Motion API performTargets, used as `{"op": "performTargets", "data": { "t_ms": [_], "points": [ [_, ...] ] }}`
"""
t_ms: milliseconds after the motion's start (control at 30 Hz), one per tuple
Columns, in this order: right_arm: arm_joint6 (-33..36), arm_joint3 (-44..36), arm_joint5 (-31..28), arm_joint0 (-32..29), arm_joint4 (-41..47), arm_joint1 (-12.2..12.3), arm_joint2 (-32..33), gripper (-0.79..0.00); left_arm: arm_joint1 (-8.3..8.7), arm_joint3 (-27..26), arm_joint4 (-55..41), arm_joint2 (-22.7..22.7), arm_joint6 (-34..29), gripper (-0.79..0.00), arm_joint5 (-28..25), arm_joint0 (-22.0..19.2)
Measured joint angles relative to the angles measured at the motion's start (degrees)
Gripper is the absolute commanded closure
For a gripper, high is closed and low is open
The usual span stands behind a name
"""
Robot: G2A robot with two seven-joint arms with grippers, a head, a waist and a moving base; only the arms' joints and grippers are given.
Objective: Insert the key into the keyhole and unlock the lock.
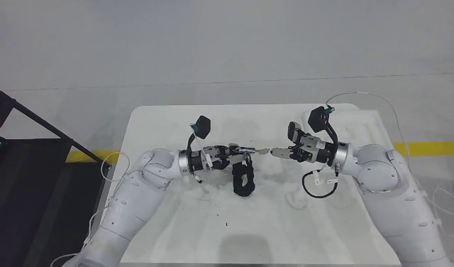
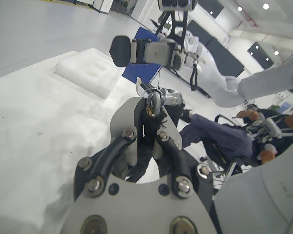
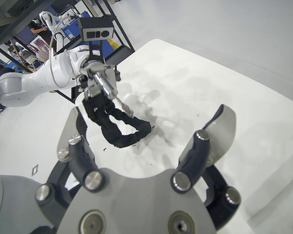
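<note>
Left end effector (image 2: 150, 113) clamps silver-bodied black cable lock (image 3: 106, 85), presenting its metal key (image 3: 124, 105) to the open (empty) right end effector (image 3: 149, 115).

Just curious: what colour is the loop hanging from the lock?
Black loop, best in the right wrist view.

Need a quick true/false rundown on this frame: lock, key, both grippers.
1. The left gripper is shut on the lock. True.
2. The right gripper is clamped on the key. False: its fingers are spread wide with nothing between them.
3. The lock's black cable hangs down from the left gripper toward the table. True.
4. The lock lies flat on the table. False: the left gripper holds its metal body up off the table.
5. The key sticks out of the lock's metal body, toward the right gripper. True.
</note>
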Motion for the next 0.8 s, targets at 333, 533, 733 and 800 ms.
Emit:
{"op": "performTargets", "data": {
  "t_ms": [333,533,733,800],
  "points": [
    [0.00,0.00,0.00,0.00,0.00,0.00,0.00,-0.785,0.19,-1.54,10.88,3.24,21.57,0.000,0.02,2.32],
    [0.00,0.00,0.00,0.00,0.00,0.00,0.00,-0.785,0.18,-1.52,10.85,3.19,21.32,0.000,0.02,2.31],
    [0.00,0.00,0.00,0.00,0.00,0.00,0.00,-0.785,0.18,-3.23,10.13,3.52,22.03,0.000,0.02,2.94],
    [0.00,0.00,0.00,0.00,0.00,0.00,0.00,-0.785,0.50,-4.55,13.10,3.70,22.70,0.000,0.02,3.25]
  ]
}}
